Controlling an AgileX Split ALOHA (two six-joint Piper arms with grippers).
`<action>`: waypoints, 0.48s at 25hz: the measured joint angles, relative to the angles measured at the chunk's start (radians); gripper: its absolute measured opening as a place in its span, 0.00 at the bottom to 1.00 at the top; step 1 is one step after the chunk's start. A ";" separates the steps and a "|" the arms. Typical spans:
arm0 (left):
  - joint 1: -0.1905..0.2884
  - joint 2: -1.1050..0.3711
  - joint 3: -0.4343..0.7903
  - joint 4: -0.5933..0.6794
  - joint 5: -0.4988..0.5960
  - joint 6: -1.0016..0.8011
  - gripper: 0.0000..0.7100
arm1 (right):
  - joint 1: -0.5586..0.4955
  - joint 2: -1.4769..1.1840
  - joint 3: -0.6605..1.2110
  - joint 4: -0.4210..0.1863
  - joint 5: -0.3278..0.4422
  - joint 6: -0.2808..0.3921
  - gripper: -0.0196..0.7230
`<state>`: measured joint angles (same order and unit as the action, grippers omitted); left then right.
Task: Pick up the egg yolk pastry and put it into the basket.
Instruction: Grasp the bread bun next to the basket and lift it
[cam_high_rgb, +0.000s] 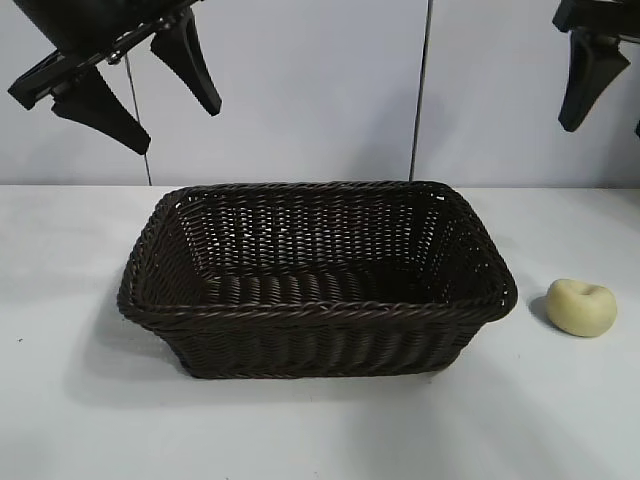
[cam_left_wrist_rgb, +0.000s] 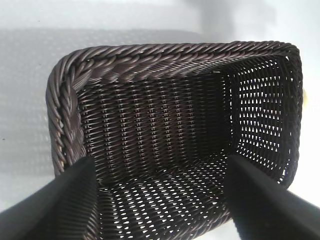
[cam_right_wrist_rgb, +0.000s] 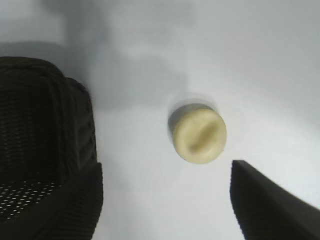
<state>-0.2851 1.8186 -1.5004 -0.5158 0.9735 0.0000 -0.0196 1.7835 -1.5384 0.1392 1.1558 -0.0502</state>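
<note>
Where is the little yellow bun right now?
The egg yolk pastry sits on the table, just right of the basket in the exterior view, not touching it.

no readable text, no labels, no brands, no numbers, no signs on anything

White table (cam_high_rgb: 80, 400), pale wall (cam_high_rgb: 300, 90) behind (thin dark vertical line (cam_high_rgb: 422, 90), possibly panel seam).
</note>
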 joint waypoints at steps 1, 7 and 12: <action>0.000 0.000 0.000 0.000 0.000 0.000 0.74 | 0.000 0.012 0.000 0.000 0.002 0.001 0.72; 0.000 0.000 0.000 0.000 0.000 0.000 0.74 | 0.000 0.110 0.000 0.011 0.007 0.001 0.72; 0.000 0.000 0.000 0.003 0.000 0.000 0.74 | 0.000 0.190 0.000 0.014 0.027 0.002 0.72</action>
<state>-0.2851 1.8186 -1.5004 -0.5128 0.9735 0.0000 -0.0196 1.9732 -1.5384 0.1527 1.1828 -0.0482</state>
